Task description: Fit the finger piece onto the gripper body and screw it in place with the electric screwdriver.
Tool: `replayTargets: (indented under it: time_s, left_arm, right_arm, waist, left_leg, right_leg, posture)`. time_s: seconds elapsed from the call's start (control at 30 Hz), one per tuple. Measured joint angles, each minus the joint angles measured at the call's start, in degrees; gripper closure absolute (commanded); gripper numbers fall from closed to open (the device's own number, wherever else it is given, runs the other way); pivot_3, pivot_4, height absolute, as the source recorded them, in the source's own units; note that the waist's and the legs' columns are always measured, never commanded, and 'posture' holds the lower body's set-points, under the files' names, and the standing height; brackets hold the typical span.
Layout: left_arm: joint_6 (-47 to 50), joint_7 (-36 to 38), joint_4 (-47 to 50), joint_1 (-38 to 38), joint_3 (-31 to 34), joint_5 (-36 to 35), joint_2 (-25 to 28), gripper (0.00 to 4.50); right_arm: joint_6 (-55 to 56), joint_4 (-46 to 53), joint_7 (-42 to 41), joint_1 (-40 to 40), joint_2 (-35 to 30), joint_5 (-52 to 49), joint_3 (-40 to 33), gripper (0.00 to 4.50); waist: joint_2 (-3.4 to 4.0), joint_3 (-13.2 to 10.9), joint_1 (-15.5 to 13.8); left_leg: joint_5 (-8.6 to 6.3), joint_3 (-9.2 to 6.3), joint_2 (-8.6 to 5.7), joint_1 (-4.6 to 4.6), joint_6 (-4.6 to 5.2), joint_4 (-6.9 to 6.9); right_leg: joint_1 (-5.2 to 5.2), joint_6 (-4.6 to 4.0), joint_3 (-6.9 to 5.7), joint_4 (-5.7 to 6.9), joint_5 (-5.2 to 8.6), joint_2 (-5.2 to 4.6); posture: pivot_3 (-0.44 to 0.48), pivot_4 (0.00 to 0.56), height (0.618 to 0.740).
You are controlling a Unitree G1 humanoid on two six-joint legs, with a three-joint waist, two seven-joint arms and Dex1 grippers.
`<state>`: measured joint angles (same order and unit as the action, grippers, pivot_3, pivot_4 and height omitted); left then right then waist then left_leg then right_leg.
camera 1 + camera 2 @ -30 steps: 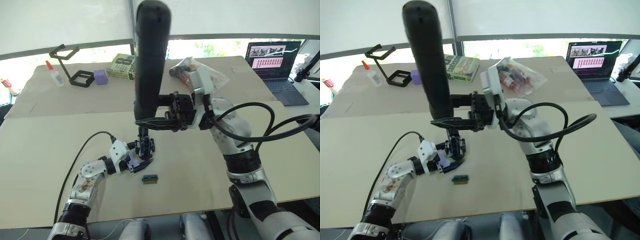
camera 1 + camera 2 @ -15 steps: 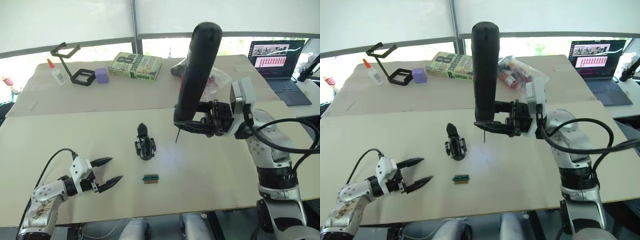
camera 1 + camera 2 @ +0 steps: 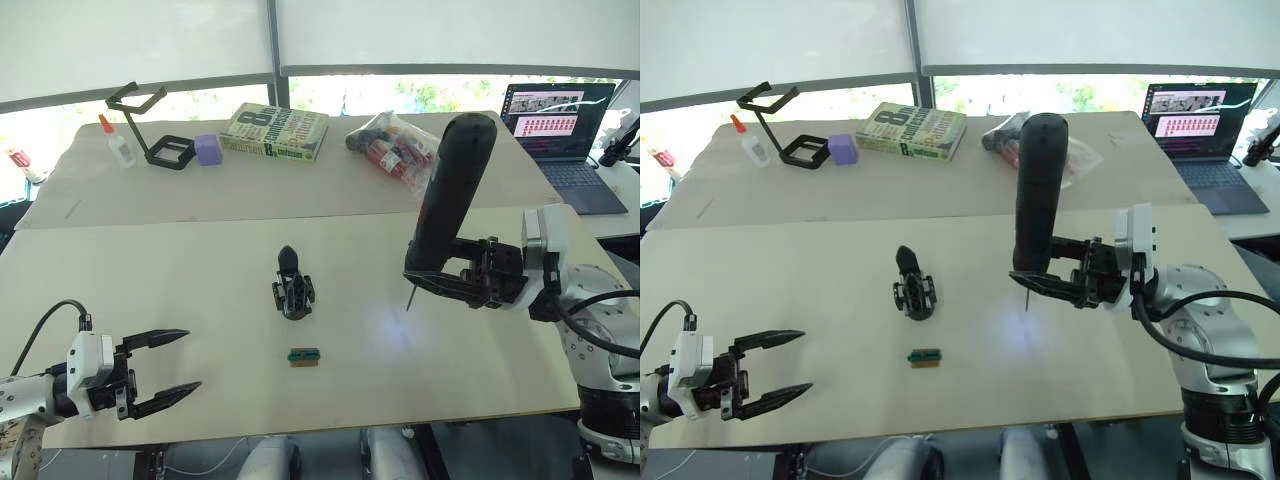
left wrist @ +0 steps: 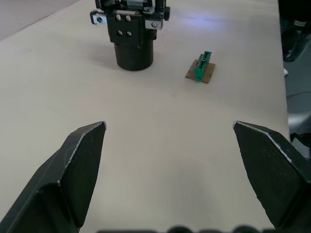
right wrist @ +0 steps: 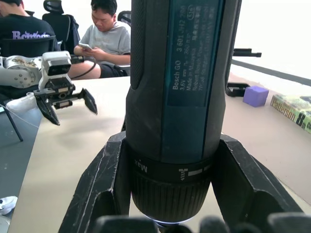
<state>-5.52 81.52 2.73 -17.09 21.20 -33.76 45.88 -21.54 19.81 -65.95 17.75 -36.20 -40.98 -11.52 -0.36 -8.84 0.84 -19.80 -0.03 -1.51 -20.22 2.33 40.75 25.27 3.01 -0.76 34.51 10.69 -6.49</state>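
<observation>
1. We see the right gripper clamped on the screwdriver, which it holds nearly upright above the table, bit down and clear of the surface.
2. The left gripper hangs wide open and empty at the table's near left edge; its fingers frame bare tabletop in the left wrist view.
3. The gripper body stands alone mid-table on its round base, well apart from both grippers, with a pointed black finger rising from its top. We cannot tell whether that is the finger piece.
4. A small green-and-brown block lies just in front of the body, on the near side.
5. Nothing lies between the screwdriver bit and the body; a faint bluish glow marks the table under the bit.
6. On the far table sit a book, a purple cube, a black frame, a glue bottle and a clear bag of small items.
7. A laptop stands open at far right.
8. Seated people show in the right wrist view.
</observation>
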Motion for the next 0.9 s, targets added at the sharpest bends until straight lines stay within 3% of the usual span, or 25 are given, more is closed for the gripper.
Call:
replayTargets:
  time_s: [0.23, 0.43, 0.5, 0.9]
  left_arm:
    - [-2.23, 0.44, 7.34, 5.71, -10.21, 4.04, -2.82, 0.07]
    - [1.18, -8.95, 7.71, 12.02, -22.83, 12.32, -10.99, 0.07]
    - [2.21, -11.09, 7.64, 12.89, -25.28, 14.75, -11.57, 0.07]
    - [1.86, -14.52, 1.49, 18.53, -30.18, 19.27, -12.54, 0.07]
  right_arm:
    - [-3.03, 10.94, 5.13, 3.22, 5.37, -4.32, 9.35, 2.55]
    - [-1.54, 7.34, 4.1, 6.62, 10.67, 0.48, 19.26, 2.55]
    - [0.19, 4.96, 2.77, 7.42, 11.99, 2.84, 21.61, 2.55]
    - [6.97, -4.81, -0.12, 10.45, 19.43, 10.4, 27.71, 2.55]
  waist:
    - [-0.01, 0.0, -0.19]
    - [-0.06, 0.01, -0.13]
    - [-0.08, 0.02, -0.09]
    - [-0.08, 0.02, -0.09]
  left_leg:
    - [0.18, -0.03, -0.07, -0.01, -0.32, 0.04]
    - [0.19, -0.02, -0.27, -0.01, -0.32, 0.18]
    - [0.21, -0.05, -0.27, 0.0, -0.35, 0.16]
    - [0.27, -0.07, -0.29, 0.0, -0.44, 0.16]
  right_leg:
    - [-0.04, -0.02, -0.01, -0.01, -0.02, -0.02]
    - [-0.09, 0.01, 0.01, 0.04, -0.03, -0.01]
    - [-0.06, 0.02, 0.0, 0.06, -0.03, 0.02]
    - [-0.03, 0.02, -0.01, 0.44, -0.03, 0.02]
  posture:
    - [0.0, 0.15, 0.74]
    - [0.0, 0.15, 0.74]
    - [0.0, 0.15, 0.74]
    - [0.0, 0.15, 0.74]
